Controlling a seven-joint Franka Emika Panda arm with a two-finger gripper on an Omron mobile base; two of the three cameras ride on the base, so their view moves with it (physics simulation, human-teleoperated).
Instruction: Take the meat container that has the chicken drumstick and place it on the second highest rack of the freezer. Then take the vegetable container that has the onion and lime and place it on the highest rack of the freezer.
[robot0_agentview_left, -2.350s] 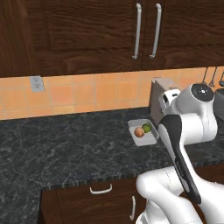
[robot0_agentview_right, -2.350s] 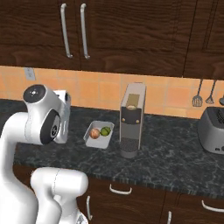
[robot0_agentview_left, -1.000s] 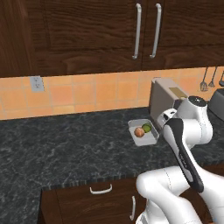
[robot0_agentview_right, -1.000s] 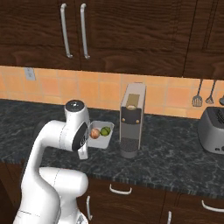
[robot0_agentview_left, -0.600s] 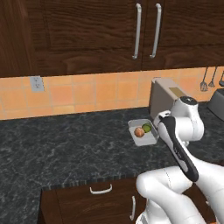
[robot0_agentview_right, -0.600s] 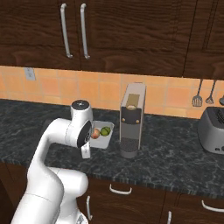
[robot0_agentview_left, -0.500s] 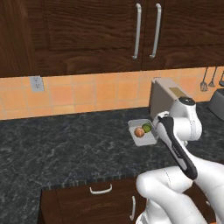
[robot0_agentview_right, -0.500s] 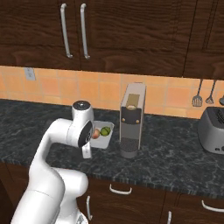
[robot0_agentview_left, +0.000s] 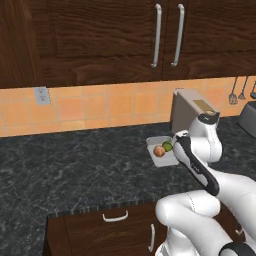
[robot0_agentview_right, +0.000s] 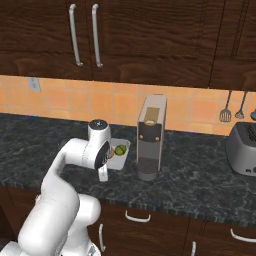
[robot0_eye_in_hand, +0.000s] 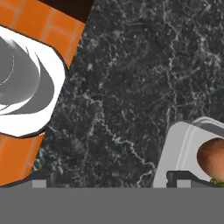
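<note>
Dark speckled stone makes the worktop (robot0_agentview_left: 75, 165), under brown wall cupboards and an orange tiled wall. On it, just left of the coffee machine (robot0_agentview_right: 150, 137), stands the vegetable container (robot0_agentview_left: 161, 152), a small pale tray with the onion (robot0_agentview_left: 158, 151) and the lime (robot0_agentview_left: 167, 146) side by side inside. The claw (robot0_eye_in_hand: 111, 177) hangs released, fingers wide, over bare stone at the tray's rim, so the tray lies off to one side of it in the hand view, where one fingertip (robot0_eye_in_hand: 186, 177) overlaps the rim. I judge it must shift sideways toward the tray before closing.
</note>
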